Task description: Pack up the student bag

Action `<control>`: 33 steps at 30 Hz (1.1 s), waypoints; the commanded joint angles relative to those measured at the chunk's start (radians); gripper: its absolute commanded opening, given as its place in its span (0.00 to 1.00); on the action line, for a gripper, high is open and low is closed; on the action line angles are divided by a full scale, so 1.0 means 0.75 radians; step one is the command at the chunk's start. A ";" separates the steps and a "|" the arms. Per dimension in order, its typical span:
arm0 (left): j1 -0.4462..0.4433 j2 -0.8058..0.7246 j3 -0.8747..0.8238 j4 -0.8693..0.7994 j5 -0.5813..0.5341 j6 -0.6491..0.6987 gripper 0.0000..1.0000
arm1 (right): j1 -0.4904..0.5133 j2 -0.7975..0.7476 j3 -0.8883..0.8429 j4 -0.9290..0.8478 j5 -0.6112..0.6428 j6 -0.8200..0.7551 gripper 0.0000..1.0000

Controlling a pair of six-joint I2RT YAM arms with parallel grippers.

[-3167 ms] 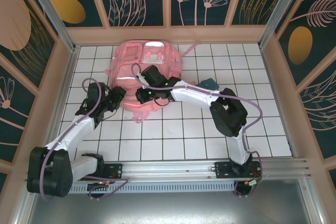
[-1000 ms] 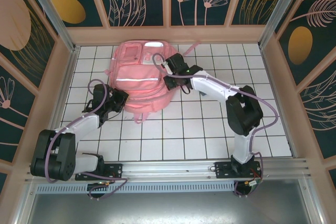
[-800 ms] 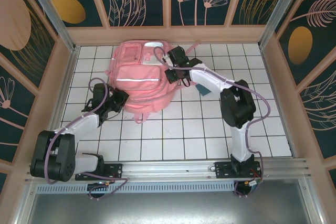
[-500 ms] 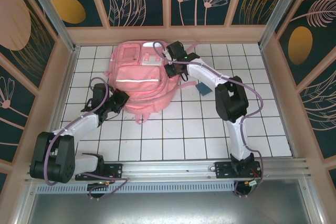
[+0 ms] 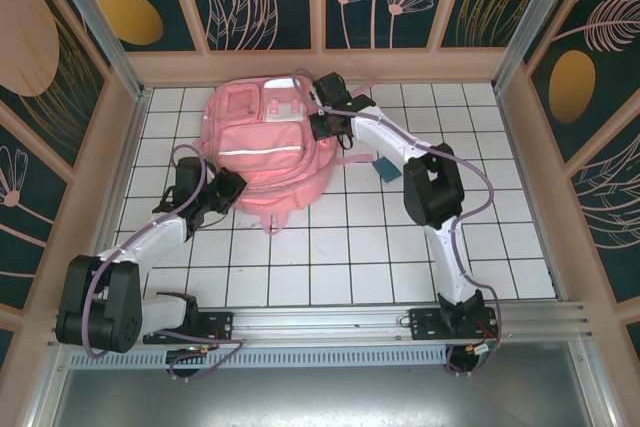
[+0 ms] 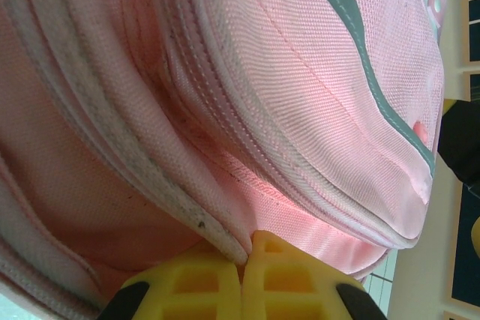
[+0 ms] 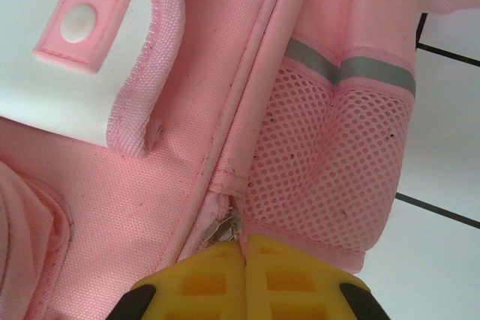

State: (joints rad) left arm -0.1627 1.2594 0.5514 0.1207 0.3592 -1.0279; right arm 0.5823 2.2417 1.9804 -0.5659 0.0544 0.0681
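The student bag (image 5: 262, 152), a big pink backpack, lies flat at the back of the tiled table. My left gripper (image 5: 231, 188) is at the bag's lower left edge. In the left wrist view its yellow fingers (image 6: 202, 282) are shut, pinching a pale zipper seam (image 6: 191, 211) of the bag (image 6: 300, 73). My right gripper (image 5: 322, 128) is at the bag's upper right side. In the right wrist view it (image 7: 243, 242) is shut on a small metal zipper pull (image 7: 223, 228), beside the bag's mesh side pocket (image 7: 330, 177).
A small teal object (image 5: 388, 168) lies on the tiles right of the bag, under the right arm. Wooden walls (image 5: 120, 147) close in the table on three sides. A loose pink strap (image 5: 268, 224) trails from the bag's near edge.
My right gripper has slid along the bag's right side toward its top, still shut. The left gripper has stayed at the lower left edge.
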 commanded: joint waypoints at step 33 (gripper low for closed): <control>0.017 -0.024 0.414 -0.482 -0.083 0.518 0.63 | -0.006 -0.148 -0.209 0.096 -0.814 -0.091 0.58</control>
State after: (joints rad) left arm -0.1524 1.2320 0.8364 -0.2291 0.3054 -0.6693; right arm 0.5777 2.0922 1.7653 -0.4747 -0.5060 0.0494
